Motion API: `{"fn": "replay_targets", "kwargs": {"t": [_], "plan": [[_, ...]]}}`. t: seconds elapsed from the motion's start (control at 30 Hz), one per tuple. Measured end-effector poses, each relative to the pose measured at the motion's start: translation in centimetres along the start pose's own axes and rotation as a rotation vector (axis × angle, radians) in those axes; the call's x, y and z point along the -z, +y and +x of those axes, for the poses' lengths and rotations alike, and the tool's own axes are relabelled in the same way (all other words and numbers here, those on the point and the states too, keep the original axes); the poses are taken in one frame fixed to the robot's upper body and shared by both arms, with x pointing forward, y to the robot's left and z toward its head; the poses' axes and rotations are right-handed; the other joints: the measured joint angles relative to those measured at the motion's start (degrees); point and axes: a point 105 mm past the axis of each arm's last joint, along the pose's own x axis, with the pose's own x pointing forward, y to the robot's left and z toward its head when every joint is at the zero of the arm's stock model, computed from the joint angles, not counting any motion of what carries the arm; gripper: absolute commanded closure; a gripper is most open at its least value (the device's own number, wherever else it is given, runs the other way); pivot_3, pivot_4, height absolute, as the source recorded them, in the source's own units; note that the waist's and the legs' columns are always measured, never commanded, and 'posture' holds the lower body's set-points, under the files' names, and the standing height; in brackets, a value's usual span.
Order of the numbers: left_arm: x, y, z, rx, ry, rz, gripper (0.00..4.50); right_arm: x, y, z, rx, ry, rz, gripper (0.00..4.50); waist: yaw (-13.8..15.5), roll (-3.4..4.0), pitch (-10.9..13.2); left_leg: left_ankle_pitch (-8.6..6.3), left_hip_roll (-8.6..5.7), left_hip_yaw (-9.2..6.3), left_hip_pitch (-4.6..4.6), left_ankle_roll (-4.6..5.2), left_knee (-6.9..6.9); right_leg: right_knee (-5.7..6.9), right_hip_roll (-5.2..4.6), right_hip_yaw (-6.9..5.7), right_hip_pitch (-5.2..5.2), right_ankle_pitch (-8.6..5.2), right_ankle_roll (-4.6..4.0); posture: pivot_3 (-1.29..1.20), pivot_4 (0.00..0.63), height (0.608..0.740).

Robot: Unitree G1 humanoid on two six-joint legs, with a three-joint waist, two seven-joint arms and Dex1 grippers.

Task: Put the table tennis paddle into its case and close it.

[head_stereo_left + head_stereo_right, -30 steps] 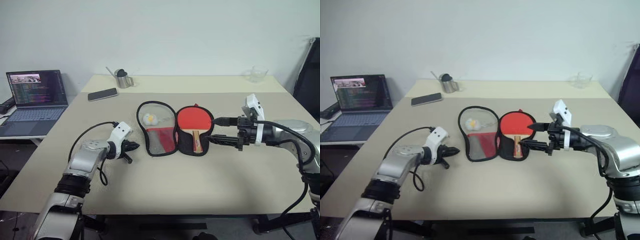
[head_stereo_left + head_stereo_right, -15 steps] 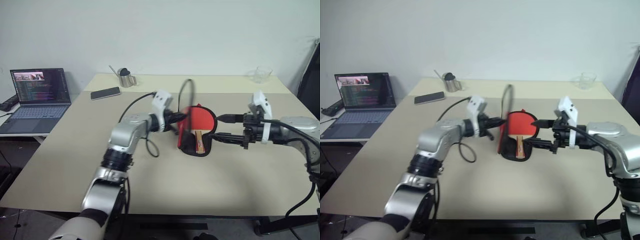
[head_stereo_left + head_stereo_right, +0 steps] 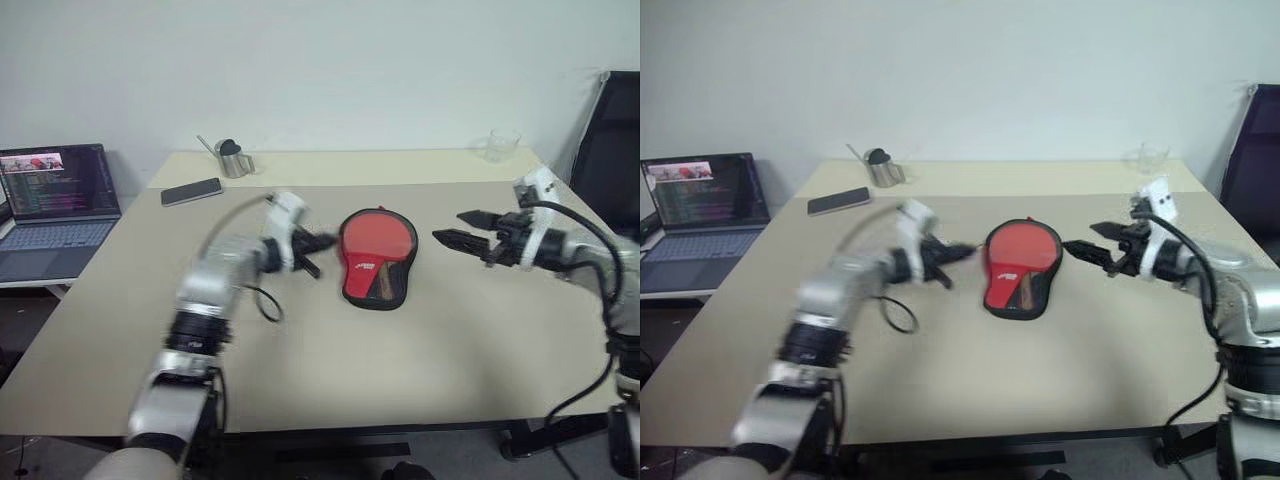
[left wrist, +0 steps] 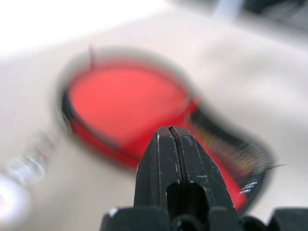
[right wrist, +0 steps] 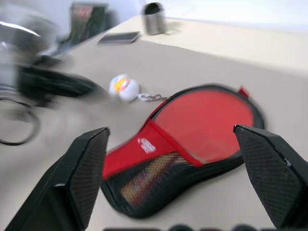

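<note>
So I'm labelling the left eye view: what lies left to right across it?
Laptop → phone → metal cup → left gripper → case → right gripper → glass

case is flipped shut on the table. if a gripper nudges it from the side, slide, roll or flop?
The case lies flat and broad on the table, so it would probably slide, not roll. Its fabric and mesh pocket look soft, so an edge may buckle. The fluffy charm hangs by a small chain and would likely trail behind.
</note>
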Motion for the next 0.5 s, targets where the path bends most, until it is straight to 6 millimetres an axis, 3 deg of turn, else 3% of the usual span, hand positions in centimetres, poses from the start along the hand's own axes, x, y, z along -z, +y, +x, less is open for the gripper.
{"fn": "replay_targets", "kwargs": {"t": [0.1,0.2,0.33,0.5], "plan": [[-1.9,-0.6,-3.3,0.064,-0.062,0.034,4.49,1.1,-1.0,2.4,0.061,-0.002,0.213,0.00,0.2,0.05,0.0,0.00,-0.10,-0.06,-0.01,0.01,-0.01,-0.04,-0.06,-0.02,0.02,0.00,0.01,0.00,0.150,0.740],[-0.5,-0.6,-5.5,0.069,-0.015,-0.008,4.14,2.9,-2.6,3.2,0.152,0.032,0.366,0.00,0.6,0.05,0.0,0.00,-0.11,-0.12,-0.06,0.02,-0.01,-0.05,-0.05,-0.07,0.02,0.00,0.01,0.00,0.150,0.740],[0.5,-1.2,-7.8,0.056,0.030,-0.054,2.86,5.0,-4.0,3.7,0.225,0.081,0.534,0.00,0.3,0.04,0.0,0.00,-0.10,-0.09,-0.09,0.03,-0.04,-0.05,-0.05,-0.05,-0.01,0.00,0.00,0.00,0.150,0.740],[1.0,-2.8,-9.9,0.068,0.101,-0.028,1.01,5.9,-4.0,3.2,0.208,0.118,0.636,0.00,-0.2,0.05,0.0,-0.01,-0.08,-0.06,-0.03,0.05,-0.08,-0.04,-0.03,-0.01,0.01,0.00,0.00,0.00,0.150,0.740]]}}
